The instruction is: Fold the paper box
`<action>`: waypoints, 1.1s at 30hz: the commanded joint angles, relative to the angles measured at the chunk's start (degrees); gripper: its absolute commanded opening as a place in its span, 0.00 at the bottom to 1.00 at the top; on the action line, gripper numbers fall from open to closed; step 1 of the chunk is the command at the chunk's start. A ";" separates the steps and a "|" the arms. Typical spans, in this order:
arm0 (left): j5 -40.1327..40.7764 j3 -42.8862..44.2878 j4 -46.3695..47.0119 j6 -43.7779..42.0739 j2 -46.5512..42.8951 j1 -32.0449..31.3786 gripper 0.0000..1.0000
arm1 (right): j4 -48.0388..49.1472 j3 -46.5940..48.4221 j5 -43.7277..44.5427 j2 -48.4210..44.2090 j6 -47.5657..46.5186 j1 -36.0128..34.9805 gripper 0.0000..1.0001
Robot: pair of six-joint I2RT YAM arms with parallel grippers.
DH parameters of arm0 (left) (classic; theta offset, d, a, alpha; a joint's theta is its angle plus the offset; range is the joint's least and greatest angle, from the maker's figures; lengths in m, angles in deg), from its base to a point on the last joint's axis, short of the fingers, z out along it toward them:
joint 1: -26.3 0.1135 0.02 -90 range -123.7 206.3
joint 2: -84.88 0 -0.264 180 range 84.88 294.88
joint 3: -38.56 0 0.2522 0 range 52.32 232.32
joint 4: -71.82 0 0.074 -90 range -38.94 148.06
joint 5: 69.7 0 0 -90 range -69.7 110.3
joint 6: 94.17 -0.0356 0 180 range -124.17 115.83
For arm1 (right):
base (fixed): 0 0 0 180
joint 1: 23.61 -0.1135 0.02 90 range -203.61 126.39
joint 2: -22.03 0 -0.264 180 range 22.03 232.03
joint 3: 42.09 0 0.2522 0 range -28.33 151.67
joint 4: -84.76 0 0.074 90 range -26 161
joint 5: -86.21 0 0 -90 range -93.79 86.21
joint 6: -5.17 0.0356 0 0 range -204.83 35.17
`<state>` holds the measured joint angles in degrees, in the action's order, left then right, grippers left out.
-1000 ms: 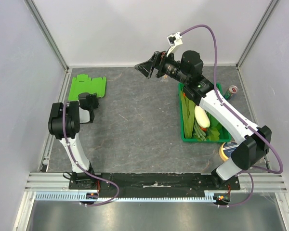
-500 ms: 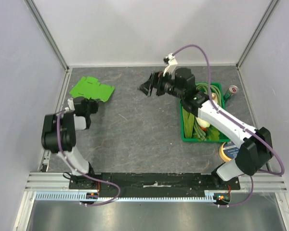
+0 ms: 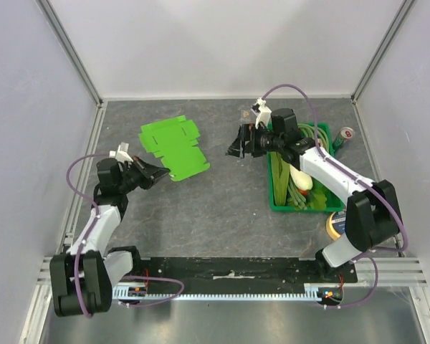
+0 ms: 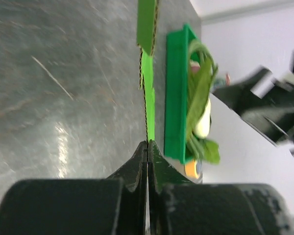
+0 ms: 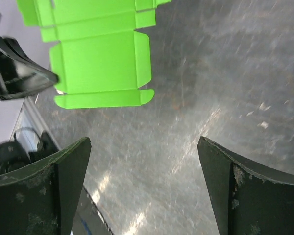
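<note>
The left arm [image 3: 93, 226] is folded low at the near left, with its white forearm angled away from the base and the wrist turned to the right. The left tool [image 3: 155, 173] is pointed rightward. Its jaws are pressed tightly together on the near edge of the paper box [image 3: 174, 148], which is seen edge-on between the tips in the left wrist view. The right arm [image 3: 337, 175] is extended from the near right toward the far middle, its wrist bent to the left. The right tool [image 3: 238, 145] is pointed leftward, and its fingers [image 5: 68, 166] are spread wide apart.
</note>
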<state>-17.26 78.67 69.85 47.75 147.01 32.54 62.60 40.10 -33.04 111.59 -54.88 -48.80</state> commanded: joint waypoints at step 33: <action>-16.77 -0.59 -4.60 -3.42 -25.20 -5.62 0.70 | 74.85 -26.23 -24.71 -2.10 44.66 5.24 0.00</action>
<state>-41.12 78.16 59.25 40.16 128.19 27.03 130.14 15.40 -58.99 115.96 -15.84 -43.84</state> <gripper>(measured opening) 0.625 0.014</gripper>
